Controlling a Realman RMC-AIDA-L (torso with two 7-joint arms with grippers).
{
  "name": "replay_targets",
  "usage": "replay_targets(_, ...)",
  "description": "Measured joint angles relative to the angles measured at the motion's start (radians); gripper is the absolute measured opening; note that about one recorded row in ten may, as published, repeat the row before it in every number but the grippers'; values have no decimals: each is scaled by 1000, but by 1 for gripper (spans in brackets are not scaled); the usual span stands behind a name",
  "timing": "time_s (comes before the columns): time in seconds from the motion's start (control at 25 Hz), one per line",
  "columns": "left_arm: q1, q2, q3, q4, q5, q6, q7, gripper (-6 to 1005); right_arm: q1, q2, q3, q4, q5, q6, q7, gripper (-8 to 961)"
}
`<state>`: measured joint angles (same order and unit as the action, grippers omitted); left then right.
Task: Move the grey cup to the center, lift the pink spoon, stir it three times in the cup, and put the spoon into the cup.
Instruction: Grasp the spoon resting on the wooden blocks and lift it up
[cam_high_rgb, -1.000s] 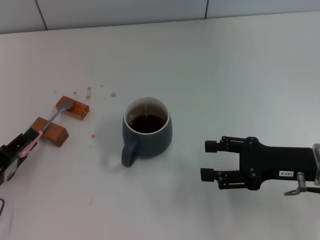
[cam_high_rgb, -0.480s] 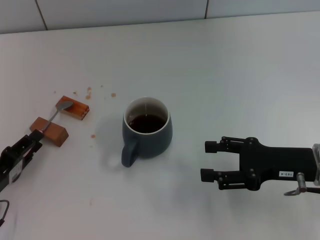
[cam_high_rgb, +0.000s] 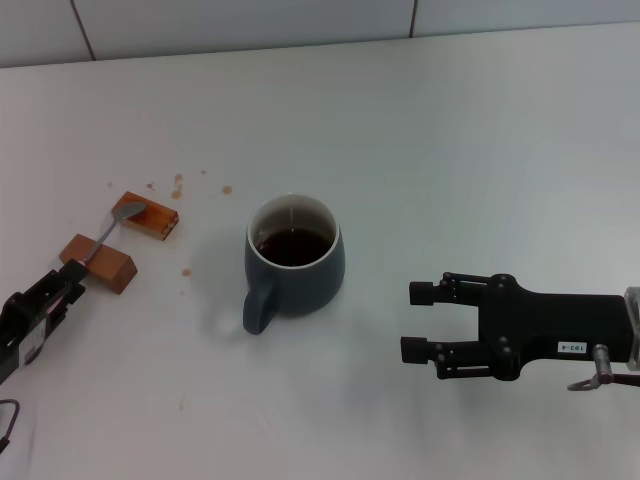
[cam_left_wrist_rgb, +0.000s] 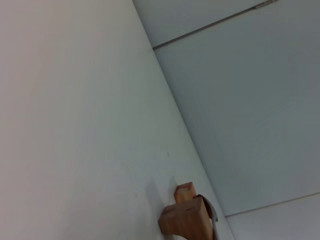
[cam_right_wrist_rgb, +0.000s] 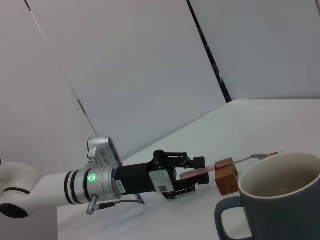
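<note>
Nothing moving since half a second ago: left gripper (cam_high_rgb: 72, 283) part open around pink spoon (cam_high_rgb: 110, 227) handle; right gripper (cam_high_rgb: 417, 321) sitting spread near grey cup (cam_high_rgb: 293, 262).

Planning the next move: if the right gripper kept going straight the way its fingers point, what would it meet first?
The right gripper, open, points toward the robot's left; the mug looks slightly off that line, so probably bare table. Depth is unclear.

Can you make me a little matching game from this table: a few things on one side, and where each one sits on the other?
Things:
1. mug
2. spoon
3. right gripper
4. left gripper

Places:
A. fingers around the pink handle's end
B. fingers open, apart from the mug, on its right
C. middle of the table, holding dark liquid
D. lying across two wooden blocks

Pairs: 1-C, 2-D, 3-B, 4-A
</note>
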<state>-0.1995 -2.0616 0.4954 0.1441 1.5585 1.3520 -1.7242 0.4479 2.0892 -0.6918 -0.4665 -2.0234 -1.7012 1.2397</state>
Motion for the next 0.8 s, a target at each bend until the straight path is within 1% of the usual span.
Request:
replay_targets(0.32,-1,-1,-1,0,0,-1,0,391,0,0,0,0,0,1,1,819)
replay_targets(0.36,-1,-1,-1,0,0,-1,0,330,0,0,0,0,0,1,2,818)
replay_targets(0.8,-2,-3,-4,-28,0,-1,-1,338,0,0,0,2,0,2,3,818)
